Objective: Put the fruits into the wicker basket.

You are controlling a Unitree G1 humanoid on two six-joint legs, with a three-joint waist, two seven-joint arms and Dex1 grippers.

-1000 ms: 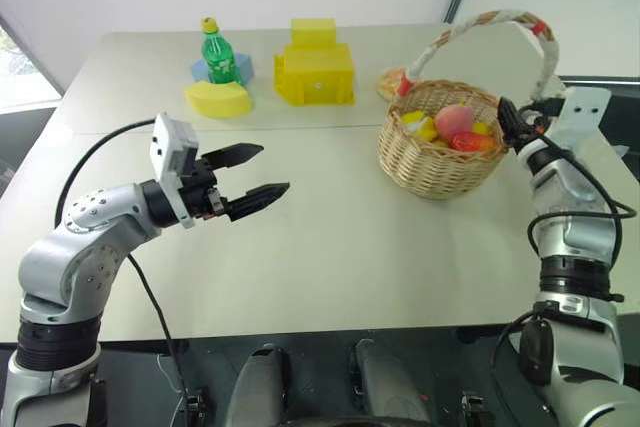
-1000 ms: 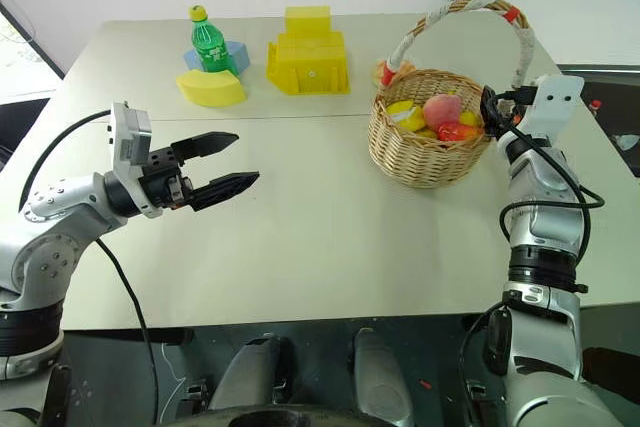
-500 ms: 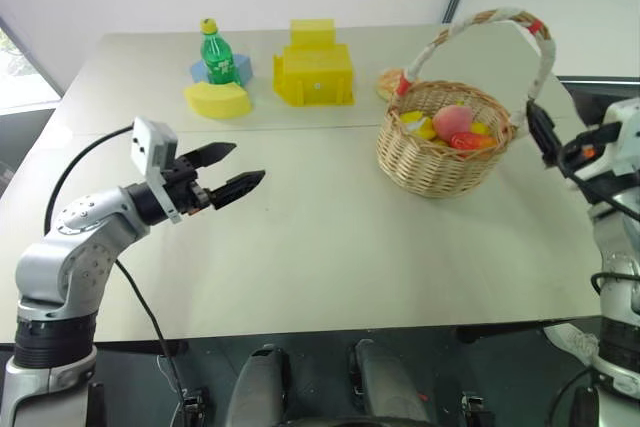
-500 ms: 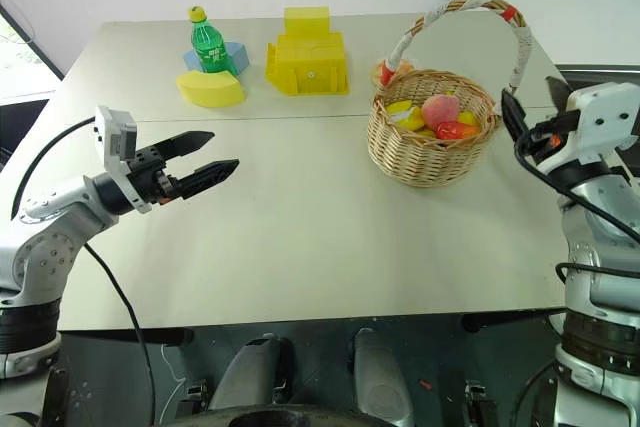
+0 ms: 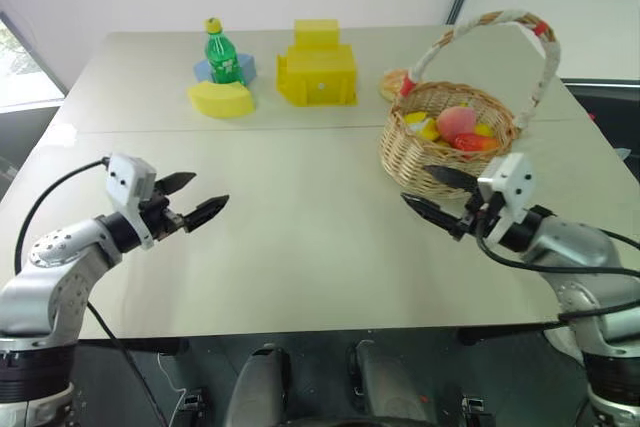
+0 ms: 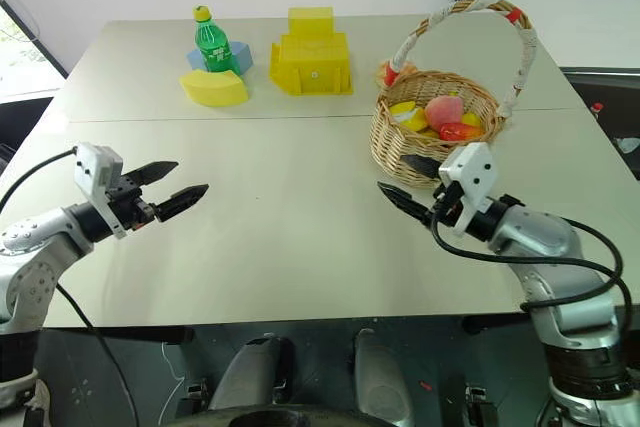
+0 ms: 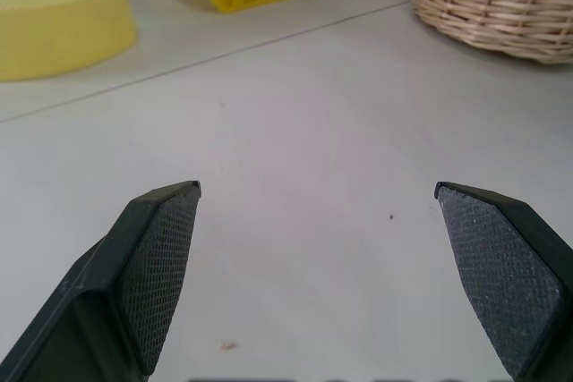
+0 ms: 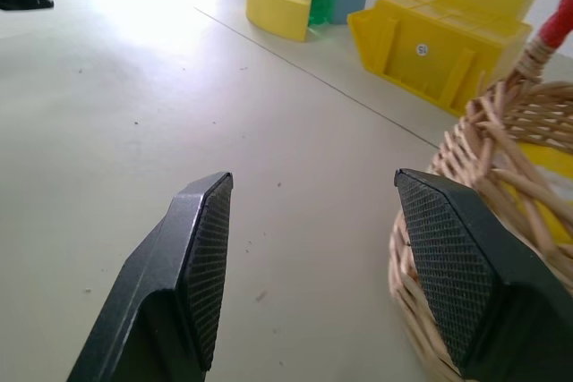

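Fruits [image 5: 458, 127] sit half-hidden, maybe four, in wicker basket [image 5: 440, 162]; both grippers' fingers apart, empty.

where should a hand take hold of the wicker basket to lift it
Best at the top of the arched handle of the wicker basket, coming down from above with the fingers across the band. The arch stands upright and bare over the fruits, and it sits over the basket's middle, so the load would likely hang level. The woven wall looks too wide and round to pinch.

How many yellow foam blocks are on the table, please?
1: the curved block lies in front of the green bottle; the box-shaped thing between that bottle and the wicker basket is hard plastic.
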